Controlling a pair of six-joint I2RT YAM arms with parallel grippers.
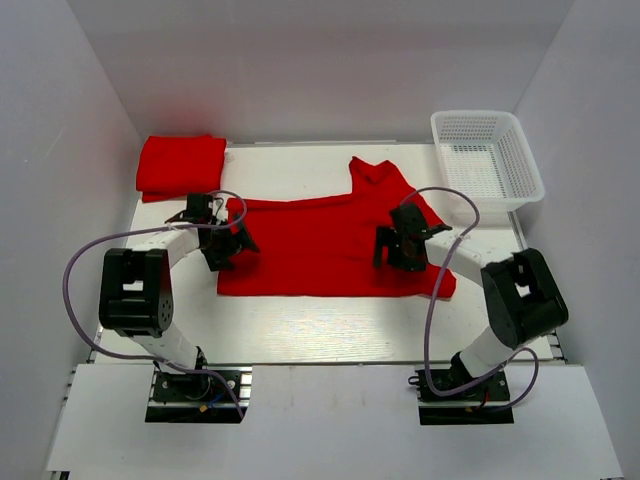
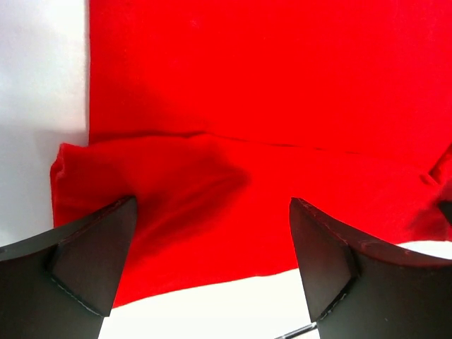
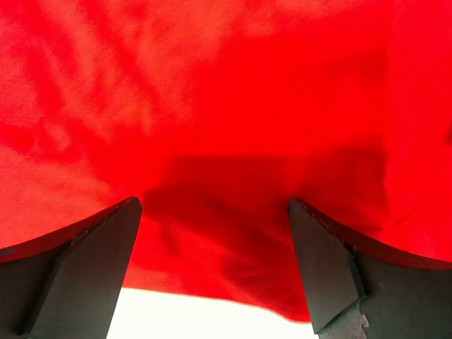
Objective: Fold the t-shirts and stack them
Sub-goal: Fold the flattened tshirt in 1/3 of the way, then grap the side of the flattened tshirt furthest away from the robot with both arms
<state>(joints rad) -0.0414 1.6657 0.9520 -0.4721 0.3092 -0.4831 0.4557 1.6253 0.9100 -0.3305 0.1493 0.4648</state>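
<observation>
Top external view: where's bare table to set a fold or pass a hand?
Free: the far strip of table between the folded t-shirt and the sleeve of the spread t-shirt; the near strip below its hem. Crowded: both shirt ends under the left fingers and right fingers; basket fills the far-right corner.

**Spread t-shirt** (image 1: 320, 255): plain bright red, unprinted, with darker red where shadow falls on it in both wrist views. **Folded t-shirt** (image 1: 180, 165): the same plain red. **Basket** (image 1: 490, 202): white, with an open mesh pattern. **Counter** (image 1: 300, 330) and walls (image 1: 300, 60): white. **Left tool** (image 1: 228, 245) and **right tool** (image 1: 402, 245): black, with matt black fingers (image 2: 92, 261). **Arms** (image 1: 135, 290): black housings with white links. **Cables** (image 1: 427, 330): pale purple.
</observation>
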